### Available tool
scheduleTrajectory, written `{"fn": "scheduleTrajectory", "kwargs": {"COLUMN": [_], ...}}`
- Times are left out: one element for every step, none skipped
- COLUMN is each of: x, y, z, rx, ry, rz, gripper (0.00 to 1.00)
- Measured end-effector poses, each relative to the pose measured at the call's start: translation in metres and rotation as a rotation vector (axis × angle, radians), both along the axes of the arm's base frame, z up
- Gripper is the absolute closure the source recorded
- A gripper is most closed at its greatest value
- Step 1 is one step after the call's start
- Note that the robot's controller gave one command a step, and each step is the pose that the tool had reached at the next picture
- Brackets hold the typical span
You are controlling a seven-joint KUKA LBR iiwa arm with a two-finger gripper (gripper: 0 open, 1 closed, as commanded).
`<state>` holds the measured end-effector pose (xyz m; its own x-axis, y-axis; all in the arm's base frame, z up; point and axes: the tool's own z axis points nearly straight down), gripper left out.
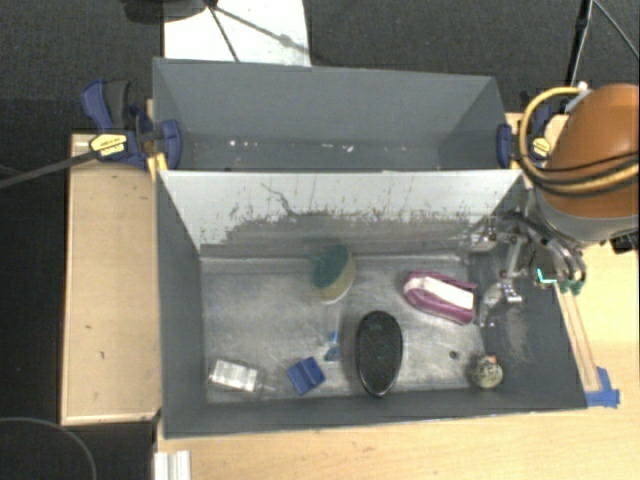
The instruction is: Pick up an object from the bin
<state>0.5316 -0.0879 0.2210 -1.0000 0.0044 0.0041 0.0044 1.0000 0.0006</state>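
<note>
A pink-and-white oblong thing (438, 296) lies tilted on the right half of the bin (180, 268) floor, its right end just beside the gripper (497, 294). The gripper hangs low by the bin's right wall. I cannot tell whether it is open or closed, or whether it touches the pink thing.

Bare floor runs between the pink thing and the back wall. Toward the front lies a black oval brush (379, 352), close but apart. A small round brownish thing (487, 372) sits near the front right corner, in front of the gripper.

Left of the pink thing, a green-and-yellow round sponge (332, 271) rests near the back wall. A small blue piece (306, 374) and a clear plastic piece (233, 375) lie along the front wall, with open floor behind them on the left side.
</note>
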Motion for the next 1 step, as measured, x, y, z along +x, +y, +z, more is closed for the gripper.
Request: {"fn": "scheduleTrajectory", "kwargs": {"x": [0.0108], "y": [-0.0057], "z": [-0.1241], "rx": [-0.005], "ry": [-0.029], "rz": [0.182], "gripper": [0.0]}}
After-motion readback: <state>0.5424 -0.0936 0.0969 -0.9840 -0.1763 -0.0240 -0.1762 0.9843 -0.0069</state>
